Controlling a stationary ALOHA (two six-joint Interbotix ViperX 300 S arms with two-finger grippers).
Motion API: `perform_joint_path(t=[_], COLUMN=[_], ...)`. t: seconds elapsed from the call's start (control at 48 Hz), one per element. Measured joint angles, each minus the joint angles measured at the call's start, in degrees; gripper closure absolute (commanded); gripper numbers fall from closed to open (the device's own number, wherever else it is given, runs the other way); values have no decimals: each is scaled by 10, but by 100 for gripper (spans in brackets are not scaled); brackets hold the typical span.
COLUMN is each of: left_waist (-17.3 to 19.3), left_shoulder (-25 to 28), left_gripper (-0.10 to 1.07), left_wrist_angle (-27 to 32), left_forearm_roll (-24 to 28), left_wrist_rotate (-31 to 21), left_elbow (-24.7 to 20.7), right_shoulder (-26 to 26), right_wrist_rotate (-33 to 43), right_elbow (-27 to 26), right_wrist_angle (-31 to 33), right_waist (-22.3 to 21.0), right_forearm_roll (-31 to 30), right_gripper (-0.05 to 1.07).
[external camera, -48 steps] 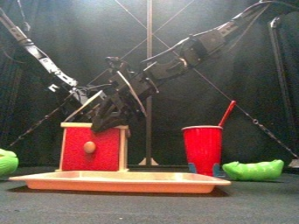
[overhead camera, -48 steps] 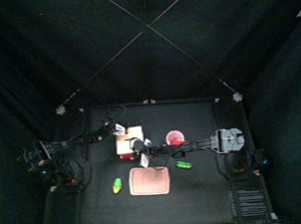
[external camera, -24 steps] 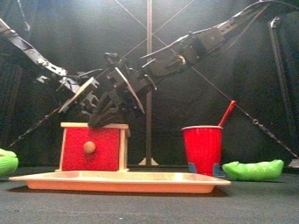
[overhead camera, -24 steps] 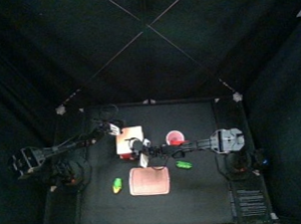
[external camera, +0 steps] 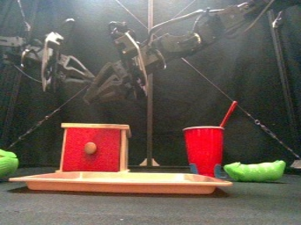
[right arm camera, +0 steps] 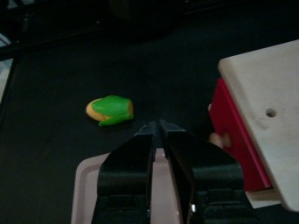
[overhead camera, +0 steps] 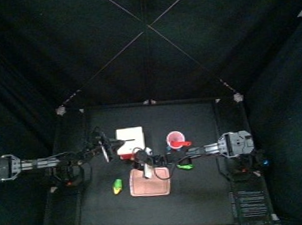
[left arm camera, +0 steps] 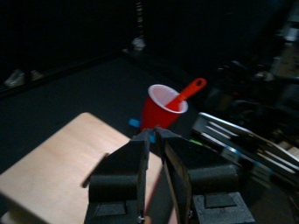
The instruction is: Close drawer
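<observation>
Drawer [external camera: 94, 148]: one small cream-white box unit with a red front and a round knob. It is sitting on the small black table [overhead camera: 207, 114], just behind the left end of the tray in the front view. The red front is looking level with its frame.

Both grippers are hanging well above the drawer, touching nothing.
- The left gripper [left arm camera: 149, 133] is hovering high and off to the drawer's left. Its fingers [left arm camera: 132, 164] are standing a slim gap apart, carrying nothing.
- The right gripper [right arm camera: 158, 127] is reaching across from the right, above the drawer's front side. Its fingers [right arm camera: 135, 166] are meeting at the tips with nothing between.

Count outward from the drawer:
- One flat pink rectangular tray [external camera: 118, 182] is lying in front.
- One red plastic cup [external camera: 203, 149] is standing upright to the drawer's right, with one red utensil [external camera: 227, 112] leaning in it.
- Two green lumpy objects are resting on the table, one at the far left [external camera: 6, 163] and one at the far right [external camera: 254, 170].
</observation>
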Motion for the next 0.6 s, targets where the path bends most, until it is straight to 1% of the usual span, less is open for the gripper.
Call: perform_joint_path(t=[0.021, 0.042, 0.104, 0.271, 0.375, 0.438, 0.604], left_waist=[-4, -16, -36, -83, -111, -118, -118], left_shoulder=[-3, -9, -18, -18, -18, -18, -18], left_gripper=[39, 39, 39, 39, 39, 39, 39], left_wrist_angle=[-2, -4, -7, -8, -9, -10, -11], left_forearm_roll=[2, 9, 24, 82, 118, 121, 105], left_wrist_rotate=[0, -2, -2, 0, -4, -4, -4], left_elbow=[1, 4, 9, 24, 33, 39, 50], right_shoulder=[0, -2, -7, -23, -30, -33, -34], right_wrist_rotate=[0, 0, 0, 0, 0, 0, 0], right_elbow=[2, 4, 14, 42, 53, 58, 63], right_wrist_angle=[-1, -3, -7, -40, -49, -54, -56], right_waist=[0, 0, 0, 3, 4, 5, 6], right_forearm_roll=[0, 0, 3, 13, 13, 13, 14], right_gripper=[46, 46, 46, 46, 46, 46, 46])
